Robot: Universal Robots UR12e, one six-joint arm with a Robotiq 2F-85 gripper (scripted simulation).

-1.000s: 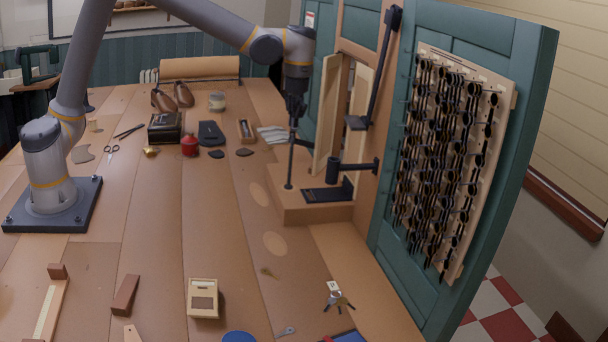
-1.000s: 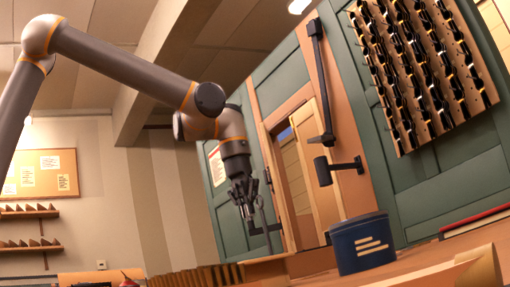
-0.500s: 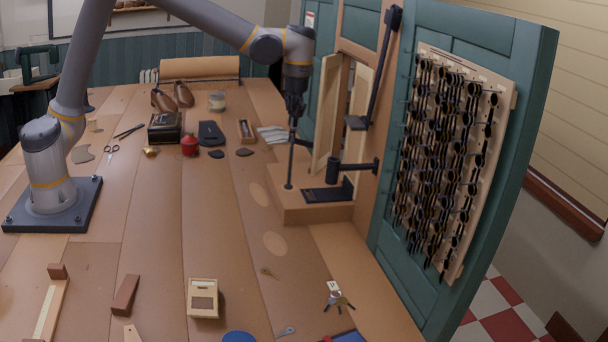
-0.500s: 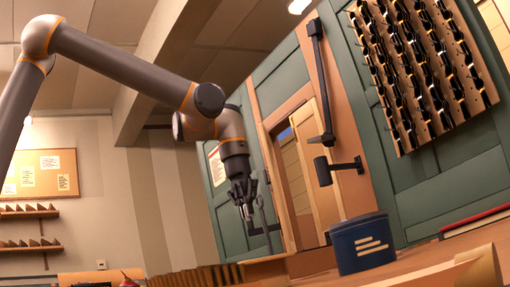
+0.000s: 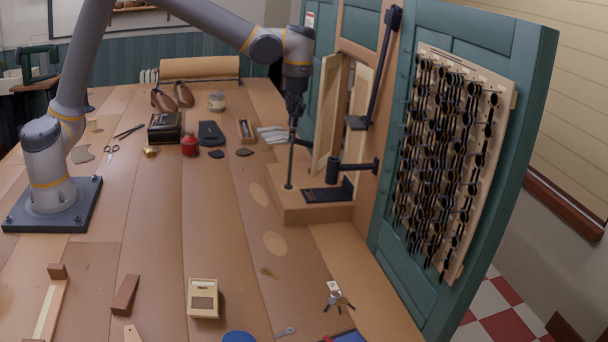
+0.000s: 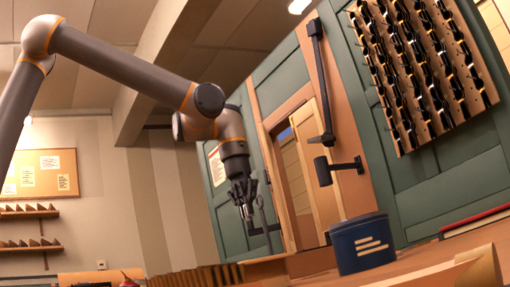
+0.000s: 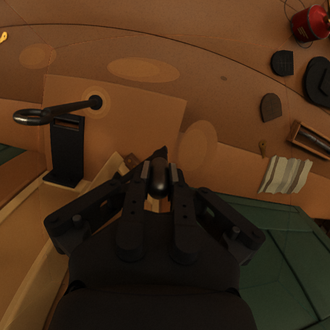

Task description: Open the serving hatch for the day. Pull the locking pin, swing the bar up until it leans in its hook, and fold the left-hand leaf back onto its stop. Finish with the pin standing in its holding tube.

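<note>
My gripper points down in front of the hatch, and I hold the dark handle of the left-hand leaf in its closed fingers. The leaf stands swung out from the frame, edge-on to the side camera. The locking pin, a thin rod with a ring top, stands upright on the raised wooden sill beside my gripper. The dark bar leans up against the wall with its top at the hook. The dark holding tube juts from the wall on a bracket, with nothing in it.
To the right of the hatch stands a green panelled wall with a pegboard of hanging dark tags. The bench holds a red pot, black box, shoes, folded cloth, keys and a blue tin.
</note>
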